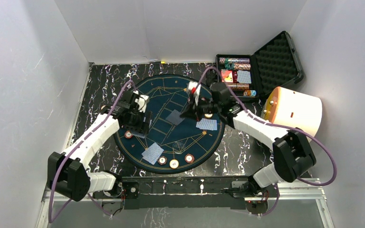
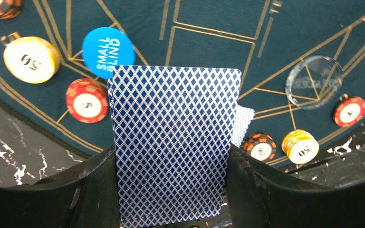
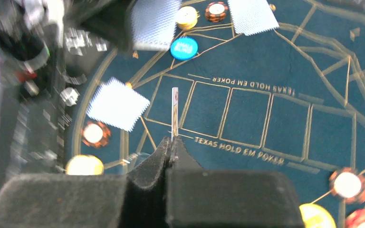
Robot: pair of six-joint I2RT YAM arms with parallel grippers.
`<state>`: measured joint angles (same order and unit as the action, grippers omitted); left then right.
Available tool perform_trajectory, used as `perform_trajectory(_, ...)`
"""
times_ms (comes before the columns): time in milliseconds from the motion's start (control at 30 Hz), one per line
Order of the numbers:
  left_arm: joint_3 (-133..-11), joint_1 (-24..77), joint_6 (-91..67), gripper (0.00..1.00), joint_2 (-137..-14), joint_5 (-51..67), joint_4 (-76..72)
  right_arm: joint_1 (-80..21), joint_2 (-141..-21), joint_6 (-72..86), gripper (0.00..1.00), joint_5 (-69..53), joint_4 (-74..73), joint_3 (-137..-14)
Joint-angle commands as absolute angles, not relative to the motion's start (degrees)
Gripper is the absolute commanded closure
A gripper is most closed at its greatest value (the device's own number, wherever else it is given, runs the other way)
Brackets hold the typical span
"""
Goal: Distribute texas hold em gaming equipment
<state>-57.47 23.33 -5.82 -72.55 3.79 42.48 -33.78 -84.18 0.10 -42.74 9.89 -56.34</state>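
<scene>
Blue poker mat (image 3: 285, 71), right claw (image 3: 171, 148) pinching edge-on card (image 3: 175, 111), left claw (image 2: 171, 159) gripping blue-backed deck (image 2: 173, 118).

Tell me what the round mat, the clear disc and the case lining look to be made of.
Round mat: matte cloth or felt, likely; dull teal face with printed gold lines, no glare.
Clear disc: transparent acrylic or glass; the mat's lines show through, edges glint.
Case lining: black egg-crate foam, by its bumpy grid.
</scene>
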Motion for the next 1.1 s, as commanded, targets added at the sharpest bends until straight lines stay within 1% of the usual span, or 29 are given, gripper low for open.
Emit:
perform_trajectory(0,-58.67,19.70,-6.06,1.00,-72.20,2.99,43.79,-38.55,-83.26,-48.66,1.00,-42.31,9.18,-53.18)
perform_trajectory(67,-59.44,18.22,-5.69,1.00,-72.83,2.89,43.90,-41.05,-84.34,-62.43,1.00,-41.47,9.07,-52.34)
perform_trajectory(167,-60.09,16.15,-5.49,1.00,-73.03,3.55,43.12,-44.22,-86.67,-73.41,1.00,-40.68,14.20,-50.70)
perform_trajectory(267,-60.50,14.81,-5.54,1.00,-73.11,4.57,42.88,-46.61,-93.58,-82.05,1.00,-37.71,7.70,-57.19)
perform_trajectory(367,-60.36,14.18,-5.75,1.00,-73.14,5.44,42.43,-48.13,-97.20,-90.64,1.00,-36.86,6.84,-59.11)
perform_trajectory(433,-60.13,14.01,-5.80,1.00,-73.17,5.78,42.07,-48.67,-98.66,-92.99,1.00,-37.06,8.01,-60.64)
perform_trajectory(567,-60.06,13.88,-5.93,1.00,-73.46,6.58,41.87,-50.05,-103.78,-100.07,1.00,-37.91,0.16,-66.66)
perform_trajectory(633,-60.03,13.75,-5.82,1.00,-73.57,6.84,41.52,-50.78,-104.84,-101.57,1.00,-38.06,-0.09,-66.21)
perform_trajectory(733,-59.86,13.63,-5.85,1.00,-73.63,7.47,40.91,-51.85,-105.73,-101.34,1.00,-39.18,4.13,-64.21)
perform_trajectory(800,-59.87,13.55,-5.59,1.00,-73.66,7.81,40.87,-52.18,-107.37,-102.19,1.00,-39.95,1.12,-66.02)
perform_trajectory(900,-59.65,13.41,-5.36,1.00,-73.38,7.69,40.89,-52.57,-108.06,-102.00,1.00,-40.91,3.51,-65.04)
perform_trajectory(1067,-59.39,13.21,-5.45,1.00,-72.78,8.02,40.87,-52.82,-109.74,-101.69,1.00,-41.01,3.42,-65.11)
